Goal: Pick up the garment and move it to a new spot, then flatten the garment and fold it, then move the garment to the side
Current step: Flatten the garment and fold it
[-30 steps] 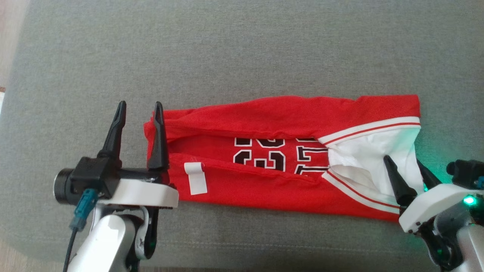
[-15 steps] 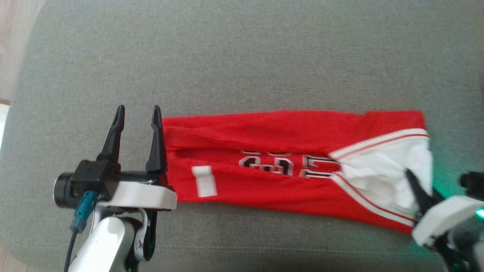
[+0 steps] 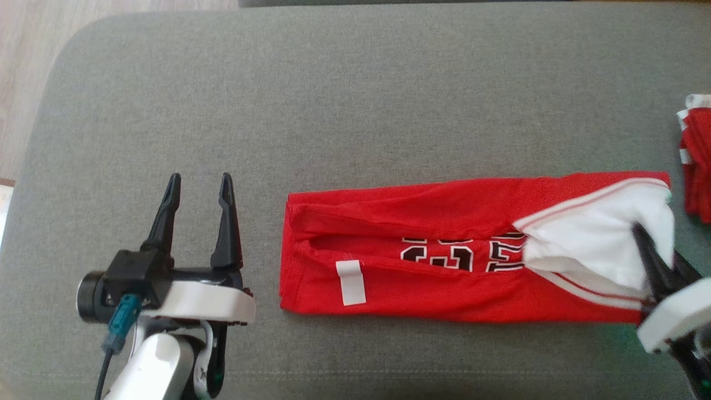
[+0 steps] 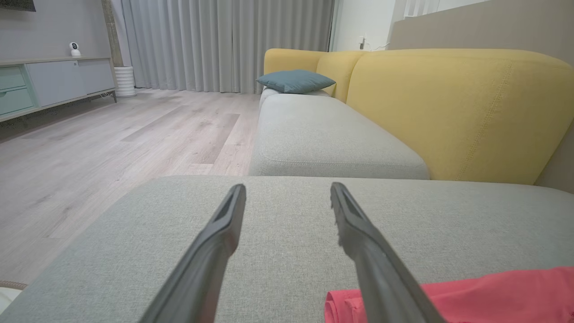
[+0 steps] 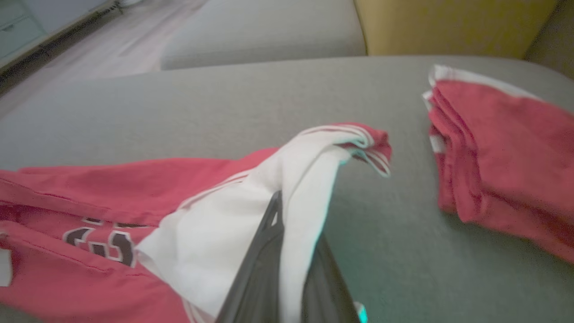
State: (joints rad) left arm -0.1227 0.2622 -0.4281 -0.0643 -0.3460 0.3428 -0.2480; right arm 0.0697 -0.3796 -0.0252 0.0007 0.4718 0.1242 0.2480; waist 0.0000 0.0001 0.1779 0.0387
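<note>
Folded lengthwise already, by the look of the garment, a long strip right of centre on the cushion — clamped at its white right end by the right gripper, clear of the spread-open left gripper; yet to do: cross-folds, moving aside

Left end effector (jaws apart), garment, grey cushion

One red garment is lying on one grey seat cushion. One stack of folded red clothes is sitting just past the garment's white end. Two tools are flanking the garment: the left tool beyond its hem, the right tool at its white end.
</note>
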